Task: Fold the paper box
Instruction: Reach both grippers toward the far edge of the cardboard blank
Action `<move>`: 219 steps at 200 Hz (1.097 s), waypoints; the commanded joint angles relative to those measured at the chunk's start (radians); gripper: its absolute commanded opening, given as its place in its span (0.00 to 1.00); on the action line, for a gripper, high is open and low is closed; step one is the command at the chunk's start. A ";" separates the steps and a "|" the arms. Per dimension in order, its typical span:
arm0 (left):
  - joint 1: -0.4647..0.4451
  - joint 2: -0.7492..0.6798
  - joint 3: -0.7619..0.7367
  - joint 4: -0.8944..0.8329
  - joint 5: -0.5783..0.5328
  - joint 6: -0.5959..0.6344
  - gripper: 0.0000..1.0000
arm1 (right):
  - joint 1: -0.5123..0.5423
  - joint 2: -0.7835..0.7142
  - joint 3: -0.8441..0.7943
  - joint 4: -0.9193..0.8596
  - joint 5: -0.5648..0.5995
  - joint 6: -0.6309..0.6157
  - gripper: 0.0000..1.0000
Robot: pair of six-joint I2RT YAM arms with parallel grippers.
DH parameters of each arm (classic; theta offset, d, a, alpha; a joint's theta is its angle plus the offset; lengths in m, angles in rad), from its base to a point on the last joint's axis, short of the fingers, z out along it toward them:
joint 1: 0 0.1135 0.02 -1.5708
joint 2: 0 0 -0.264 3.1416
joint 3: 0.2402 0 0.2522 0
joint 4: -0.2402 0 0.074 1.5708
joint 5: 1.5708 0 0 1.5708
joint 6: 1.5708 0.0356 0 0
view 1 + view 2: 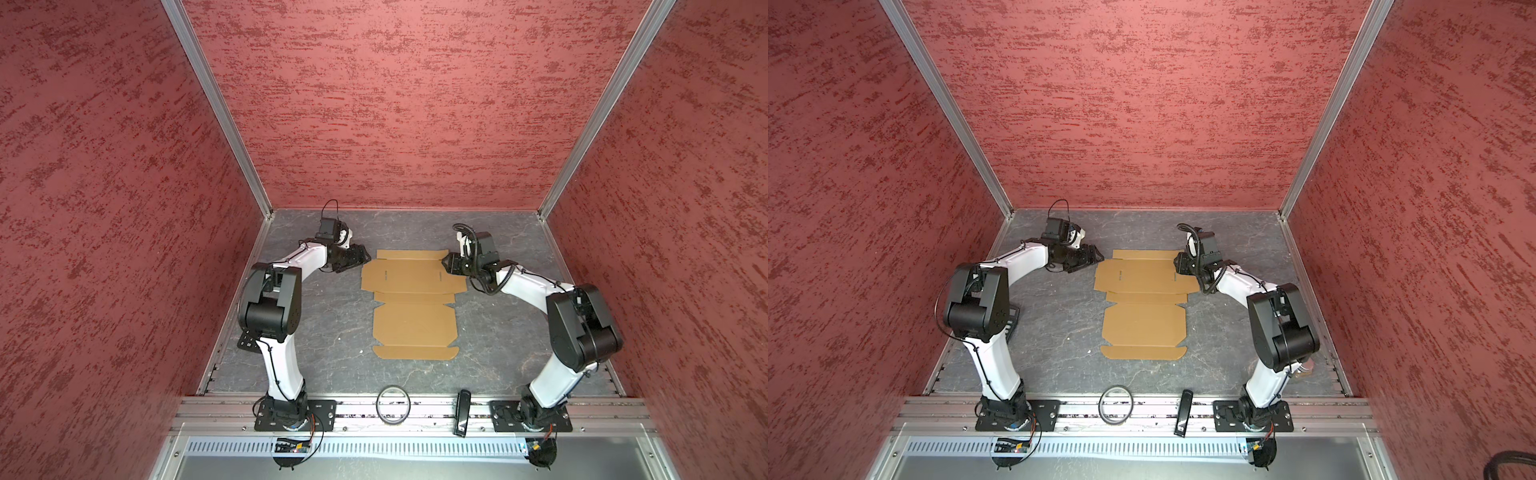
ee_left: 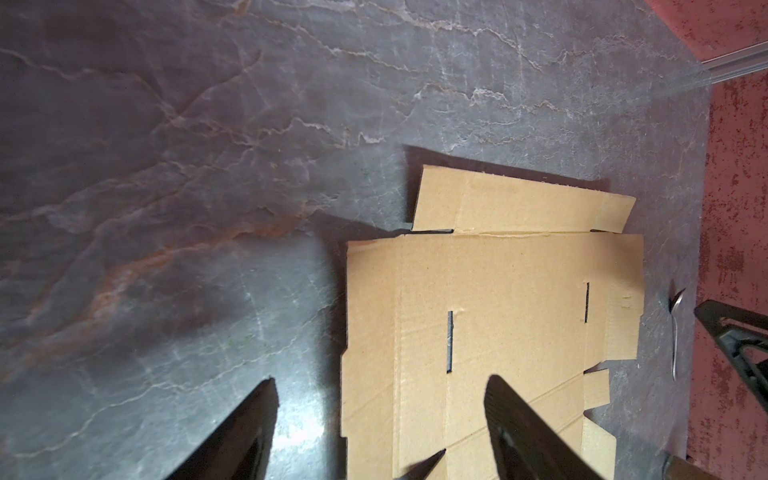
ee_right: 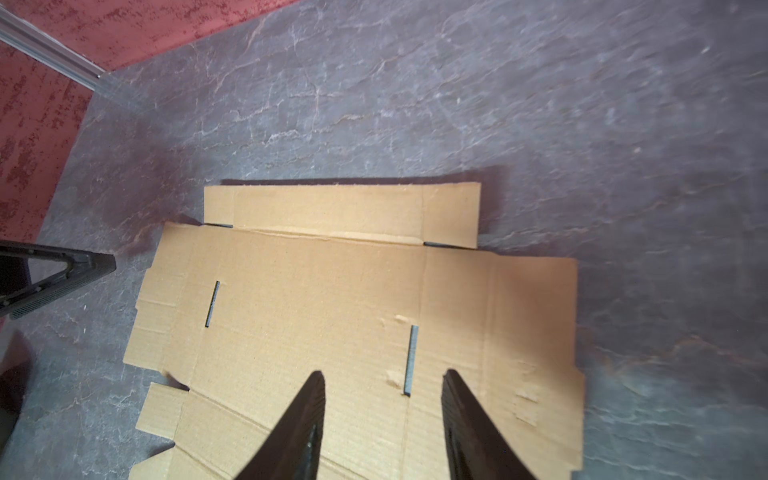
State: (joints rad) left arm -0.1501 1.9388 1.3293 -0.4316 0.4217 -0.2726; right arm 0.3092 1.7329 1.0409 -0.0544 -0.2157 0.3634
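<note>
The paper box (image 1: pixel 413 291) (image 1: pixel 1144 291) is a flat tan cardboard sheet with flaps, creases and two slots, lying on the grey table in both top views. My left gripper (image 1: pixel 365 259) (image 1: pixel 1098 257) is at the sheet's far left edge. In the left wrist view it (image 2: pixel 382 380) is open, one finger over the bare table and the other over the cardboard (image 2: pixel 498 311). My right gripper (image 1: pixel 446 262) (image 1: pixel 1177 264) is over the far right side flap. Its jaws (image 3: pixel 383 373) stand apart astride a slot in the sheet (image 3: pixel 332 311), holding nothing.
On the front rail lie a dark ring (image 1: pixel 393 404) and a black bar-shaped object (image 1: pixel 462 412). A black keypad (image 1: pixel 249 340) sits by the left arm's elbow. Red textured walls (image 1: pixel 415 104) close in the table on three sides.
</note>
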 commanded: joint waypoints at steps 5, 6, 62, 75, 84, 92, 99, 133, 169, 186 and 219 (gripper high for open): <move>-0.017 0.042 0.025 -0.032 -0.010 0.026 0.76 | 0.024 0.030 0.038 0.033 -0.024 0.025 0.44; -0.016 0.043 0.026 -0.033 -0.010 0.026 0.76 | 0.025 0.031 0.038 0.034 -0.025 0.025 0.44; -0.028 0.096 0.065 -0.053 -0.028 0.037 0.66 | 0.047 0.072 0.050 0.057 -0.044 0.037 0.40; -0.031 0.106 0.072 -0.052 -0.030 0.035 0.65 | 0.050 0.082 0.051 0.058 -0.045 0.038 0.40; -0.034 0.110 0.077 -0.052 -0.030 0.034 0.63 | 0.051 0.087 0.051 0.062 -0.048 0.040 0.40; -0.036 0.116 0.080 -0.052 -0.028 0.033 0.61 | 0.051 0.091 0.051 0.065 -0.051 0.041 0.39; -0.037 0.119 0.086 -0.051 -0.024 0.032 0.59 | 0.053 0.094 0.051 0.068 -0.051 0.045 0.39; -0.045 0.131 0.101 -0.055 -0.018 0.029 0.54 | 0.054 0.119 0.056 0.073 -0.052 0.049 0.38; -0.052 0.136 0.108 -0.057 -0.010 0.029 0.52 | 0.055 0.146 0.069 0.080 -0.057 0.053 0.37; -0.054 0.137 0.109 -0.058 -0.005 0.029 0.49 | 0.056 0.157 0.075 0.078 -0.058 0.057 0.37; -0.057 0.140 0.110 -0.055 0.005 0.027 0.47 | 0.057 0.181 0.081 0.077 -0.055 0.065 0.36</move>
State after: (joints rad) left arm -0.1997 2.0575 1.4197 -0.4816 0.4114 -0.2539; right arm 0.3584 1.8889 1.0924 0.0021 -0.2607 0.4126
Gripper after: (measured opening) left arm 0.480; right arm 0.365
